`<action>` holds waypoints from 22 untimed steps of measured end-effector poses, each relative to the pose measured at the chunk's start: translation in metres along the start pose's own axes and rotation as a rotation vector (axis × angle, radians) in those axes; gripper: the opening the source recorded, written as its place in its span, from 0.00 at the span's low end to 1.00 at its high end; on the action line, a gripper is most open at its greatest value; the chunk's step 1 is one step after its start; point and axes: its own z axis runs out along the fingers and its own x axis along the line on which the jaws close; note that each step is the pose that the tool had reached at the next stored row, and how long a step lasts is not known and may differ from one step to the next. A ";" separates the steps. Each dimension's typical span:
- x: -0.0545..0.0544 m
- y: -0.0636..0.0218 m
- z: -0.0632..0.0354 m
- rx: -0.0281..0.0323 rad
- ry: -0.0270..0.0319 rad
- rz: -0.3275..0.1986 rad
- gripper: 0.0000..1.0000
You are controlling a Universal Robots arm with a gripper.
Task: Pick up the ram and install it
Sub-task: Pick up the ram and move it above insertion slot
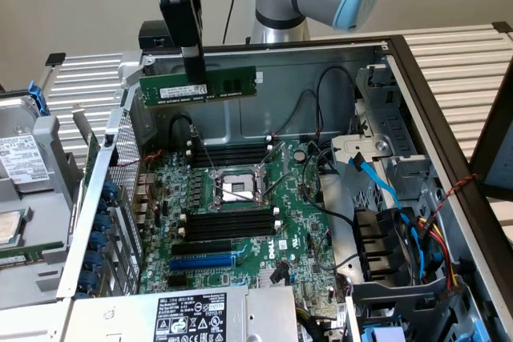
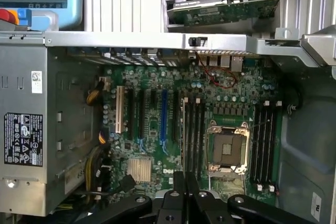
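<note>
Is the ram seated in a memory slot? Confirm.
No, the gripper holds the ram in the air, apart from the black memory slots on the motherboard.

Beige wall [image 1: 80,6] bhnd slatted tabletop [image 1: 457,62]

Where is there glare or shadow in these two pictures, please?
Exterior view: even light, the CPU socket gleams, the ram is plainly lit. Wrist view: the case rim glares pale, the motherboard lies dimmer.

It looked like a robot lab workbench: an opened computer case [image 1: 304,78] lay below the pincer [image 1: 194,90] on a slatted table [image 1: 457,58].
</note>
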 end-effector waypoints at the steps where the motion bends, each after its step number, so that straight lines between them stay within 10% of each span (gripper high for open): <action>1: -0.001 -0.0013 0.0000 -0.0001 0.0001 0.001 0.12; 22: -0.007 -0.0143 0.0002 -0.0028 -0.0001 0.033 0.12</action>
